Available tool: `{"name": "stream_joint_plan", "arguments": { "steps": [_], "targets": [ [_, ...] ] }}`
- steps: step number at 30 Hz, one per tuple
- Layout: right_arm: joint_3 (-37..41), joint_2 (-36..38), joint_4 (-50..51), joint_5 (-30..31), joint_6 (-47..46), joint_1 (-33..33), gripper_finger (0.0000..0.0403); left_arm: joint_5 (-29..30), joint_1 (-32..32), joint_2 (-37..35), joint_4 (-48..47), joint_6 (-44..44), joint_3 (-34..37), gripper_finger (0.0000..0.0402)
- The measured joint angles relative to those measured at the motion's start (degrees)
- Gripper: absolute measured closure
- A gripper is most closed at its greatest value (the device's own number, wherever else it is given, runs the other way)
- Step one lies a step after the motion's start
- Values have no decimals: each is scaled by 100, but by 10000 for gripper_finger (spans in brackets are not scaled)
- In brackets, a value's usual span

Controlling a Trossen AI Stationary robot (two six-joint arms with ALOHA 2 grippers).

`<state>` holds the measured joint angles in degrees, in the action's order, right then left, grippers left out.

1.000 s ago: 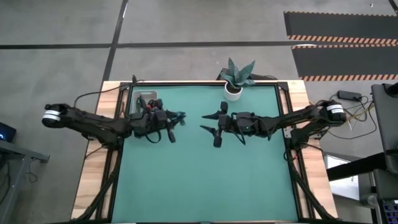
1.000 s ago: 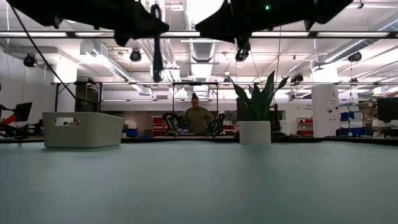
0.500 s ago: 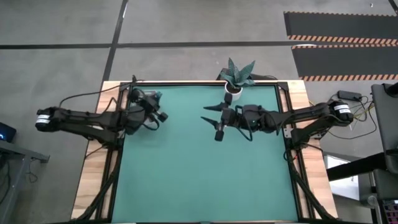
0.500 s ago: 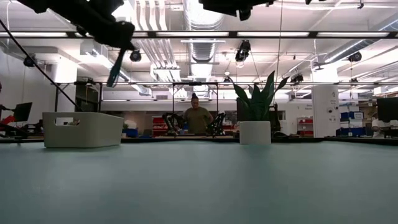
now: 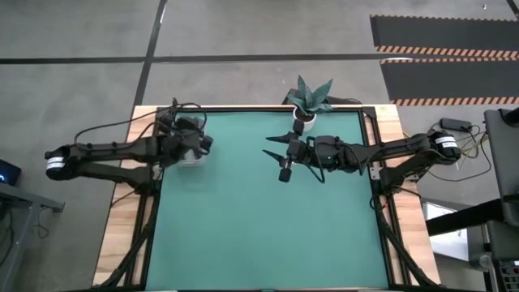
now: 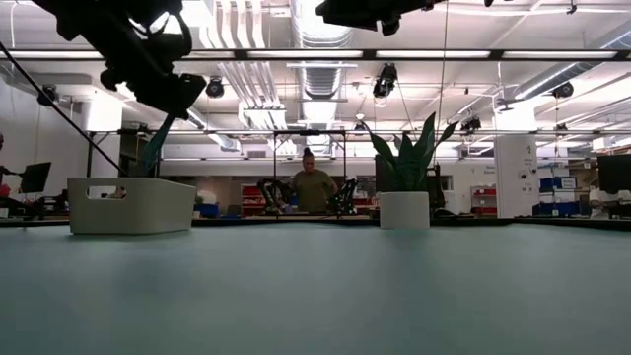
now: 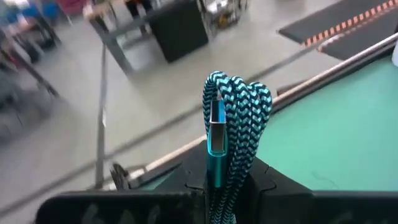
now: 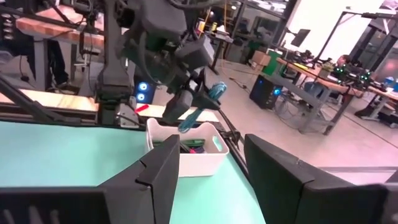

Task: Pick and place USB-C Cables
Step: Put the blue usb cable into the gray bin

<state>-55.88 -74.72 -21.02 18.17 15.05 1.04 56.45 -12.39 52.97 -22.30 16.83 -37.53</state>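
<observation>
A teal cable bundle (image 7: pixel 233 118) is held pinched between the fingers of the left gripper (image 8: pixel 198 107), its braided loops and metal plug standing up out of the grip. The left gripper is placed directly above a white bin (image 8: pixel 186 148) at the far left corner of the green tabletop (image 5: pixel 259 219); the bundle is seen hanging down toward the bin's open top in the low view (image 6: pixel 155 148). Further cables, among them a dark one and a red one, are glimpsed inside the bin from the right wrist view, though they cannot be told apart clearly. The right gripper (image 5: pixel 280 156) is held over the tabletop just beside a potted plant (image 5: pixel 308 100), its fingers partly open with nothing between them. A person (image 6: pixel 314 184) is seen standing in the room beyond the tabletop.
</observation>
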Motion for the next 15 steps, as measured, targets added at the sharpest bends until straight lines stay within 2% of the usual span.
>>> {"name": "stream_joint_plan", "arguments": {
  "steps": [4, 10, 15],
  "targets": [
    [0, 4, -17, -2, 7, -29, 231, -544, -367, 70, -635, 508, -130, 382],
    [0, 4, -15, -5, 14, -164, 231, -1438, -906, 220, -1523, 779, -378, 382],
    [0, 4, 0, -5, 2, -274, 231, -1584, -1304, 573, -2541, 987, -916, 382]
  ]
}}
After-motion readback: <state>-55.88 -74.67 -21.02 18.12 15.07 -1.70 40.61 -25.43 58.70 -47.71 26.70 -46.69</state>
